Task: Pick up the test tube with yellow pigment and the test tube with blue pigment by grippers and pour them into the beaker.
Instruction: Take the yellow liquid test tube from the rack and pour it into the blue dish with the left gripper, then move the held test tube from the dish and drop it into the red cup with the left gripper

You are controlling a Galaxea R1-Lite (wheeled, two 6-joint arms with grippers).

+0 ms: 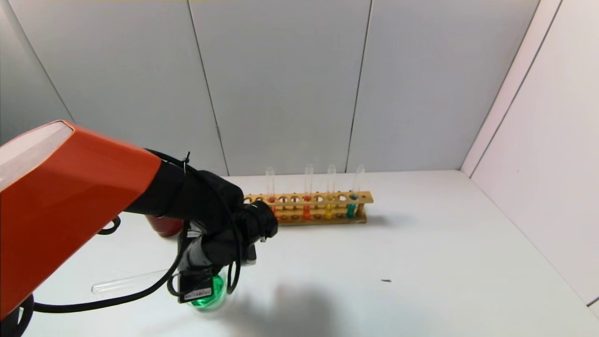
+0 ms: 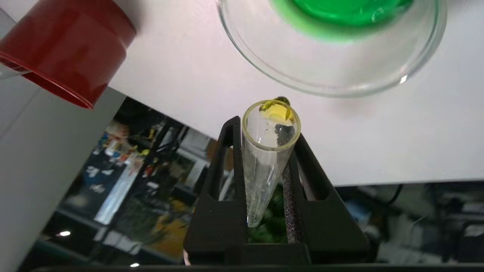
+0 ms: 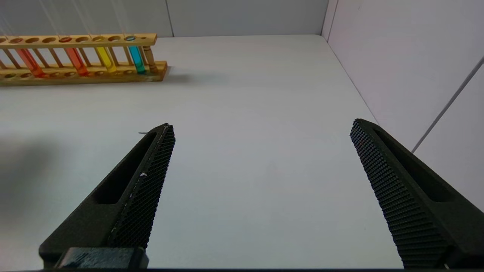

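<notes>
My left gripper (image 1: 210, 264) hangs just above the beaker (image 1: 217, 286), which holds green liquid. In the left wrist view the left gripper (image 2: 266, 128) is shut on the test tube with yellow pigment (image 2: 261, 170). The tube is tipped mouth-down toward the beaker (image 2: 329, 77) and is almost empty, with a yellow drop at its lip. In the head view the held tube (image 1: 126, 280) shows left of the beaker. A tube with bright blue liquid stands in the rack. My right gripper (image 3: 261, 124) is open and empty over bare table, out of the head view.
A wooden rack (image 1: 309, 208) at the back holds two orange-red tubes, a yellow tube (image 1: 329, 206) and a blue tube (image 1: 351, 206); the rack also shows in the right wrist view (image 3: 83, 71). A dark-red cup (image 1: 164, 227) stands behind my left arm. White walls close the back and right.
</notes>
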